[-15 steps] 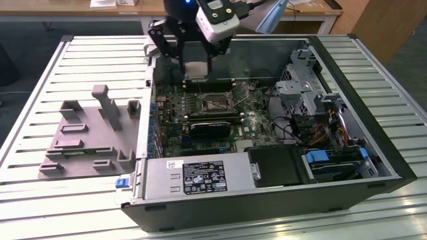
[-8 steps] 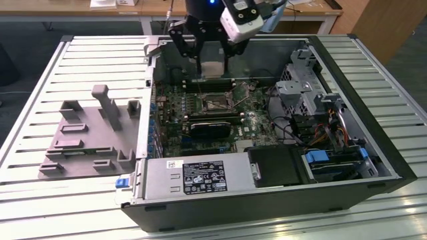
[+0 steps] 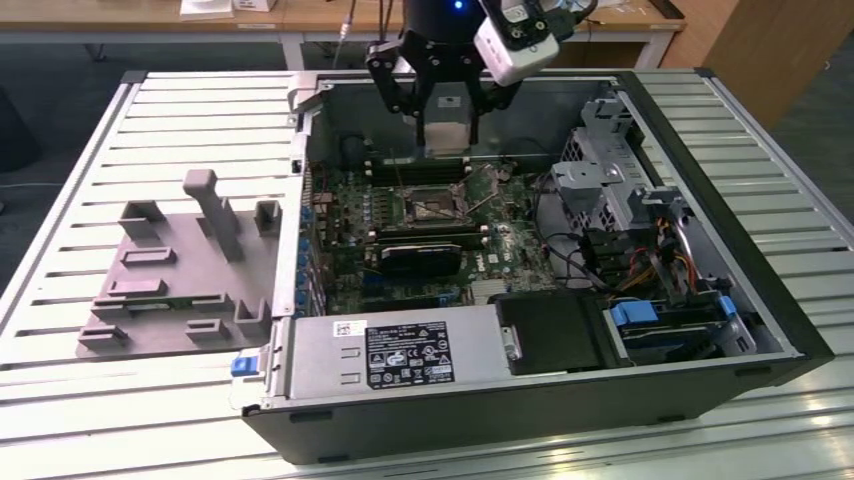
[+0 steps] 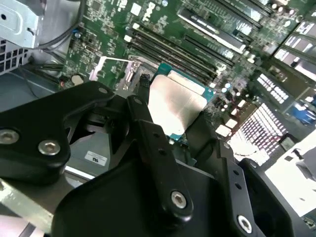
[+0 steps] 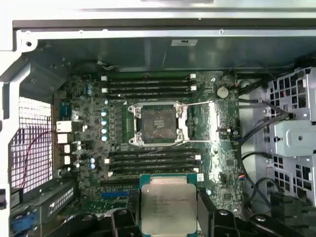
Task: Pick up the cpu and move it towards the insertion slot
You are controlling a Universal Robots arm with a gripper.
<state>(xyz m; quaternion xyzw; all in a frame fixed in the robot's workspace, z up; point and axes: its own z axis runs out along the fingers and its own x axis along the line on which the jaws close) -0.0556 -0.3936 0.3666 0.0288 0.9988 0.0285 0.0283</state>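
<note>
My gripper point(image 3: 445, 140) hangs inside the open computer case point(image 3: 747, 290), over the far part of the motherboard point(image 3: 400, 230). It is shut on the cpu point(image 3: 446, 128), a flat silvery square with a thin teal edge. In both wrist views the cpu point(image 4: 175, 103) point(image 5: 168, 207) sits clamped between the two black fingers point(image 5: 210, 219). The insertion slot point(image 5: 157, 123) is a square socket with a metal frame in the middle of the board, and its dark inside shows bare. In the exterior view the slot point(image 3: 430, 205) lies just nearer than the gripper, below the cpu.
Memory slots point(image 5: 148, 84) flank the socket on two sides. A drive cage with cables point(image 3: 627, 190) fills the case at the exterior view's right, and a power supply point(image 3: 387, 355) sits at the near side. A grey fixture point(image 3: 174, 280) rests on the slatted table point(image 3: 80, 400) outside the case.
</note>
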